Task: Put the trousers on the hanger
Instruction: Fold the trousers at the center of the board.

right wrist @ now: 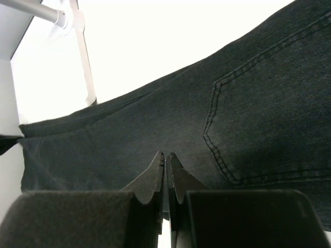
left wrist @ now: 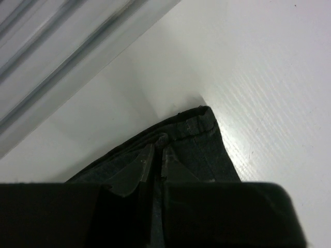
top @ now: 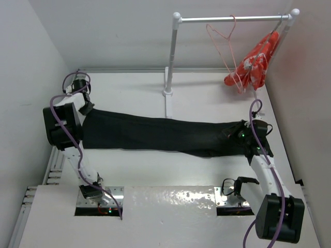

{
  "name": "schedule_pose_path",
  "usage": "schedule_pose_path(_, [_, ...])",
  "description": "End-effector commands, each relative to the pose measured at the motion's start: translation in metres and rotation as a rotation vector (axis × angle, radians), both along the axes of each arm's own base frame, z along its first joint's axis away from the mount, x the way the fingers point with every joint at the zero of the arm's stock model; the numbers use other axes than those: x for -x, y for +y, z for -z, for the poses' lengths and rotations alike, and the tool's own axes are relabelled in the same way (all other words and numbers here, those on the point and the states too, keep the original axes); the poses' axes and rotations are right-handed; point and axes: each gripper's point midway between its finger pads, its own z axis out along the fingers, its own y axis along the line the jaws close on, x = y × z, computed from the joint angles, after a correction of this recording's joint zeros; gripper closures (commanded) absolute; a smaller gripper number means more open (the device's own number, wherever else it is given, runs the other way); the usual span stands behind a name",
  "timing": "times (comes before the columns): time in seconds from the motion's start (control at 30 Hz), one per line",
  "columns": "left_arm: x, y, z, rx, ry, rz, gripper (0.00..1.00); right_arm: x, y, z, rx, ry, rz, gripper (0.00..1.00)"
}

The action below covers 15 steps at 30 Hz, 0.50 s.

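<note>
The black trousers (top: 160, 134) lie stretched left to right across the table. My left gripper (top: 85, 109) is at their left end. In the left wrist view it (left wrist: 156, 150) is shut on the leg hem (left wrist: 199, 137). My right gripper (top: 247, 138) is at their right, waist end. In the right wrist view it (right wrist: 166, 156) is shut on nothing, above the fabric, beside a stitched back pocket (right wrist: 258, 124). The pale-pink wire hanger (top: 223, 44) hangs by its hook from the rail (top: 232, 19) at the back right, apart from both grippers.
A bright orange-red bundle (top: 253, 64) hangs at the rail's right end beside the hanger. The rail's white post (top: 172, 57) and foot (top: 168, 101) stand just behind the trousers' middle. Walls close in on the left and right. The arm bases sit at the near edge.
</note>
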Motion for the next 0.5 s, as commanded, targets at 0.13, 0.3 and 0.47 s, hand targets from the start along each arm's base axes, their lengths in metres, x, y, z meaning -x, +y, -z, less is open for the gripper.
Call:
schedule_pose_path(0.13, [0.012, 0.007, -0.101, -0.075, -0.221, -0.050, 1.00, -0.005, -0.006, 0.001, 0.039, -0.015, 0.015, 0.96])
schedule_pose_path(0.3, [0.029, 0.001, -0.135, -0.104, -0.257, -0.042, 1.00, -0.005, -0.010, 0.004, 0.058, -0.007, 0.035, 0.96])
schedule_pose_path(0.47, [0.029, -0.006, -0.181, -0.116, -0.353, -0.017, 1.00, -0.005, -0.014, 0.005, 0.070, -0.005, 0.049, 0.94])
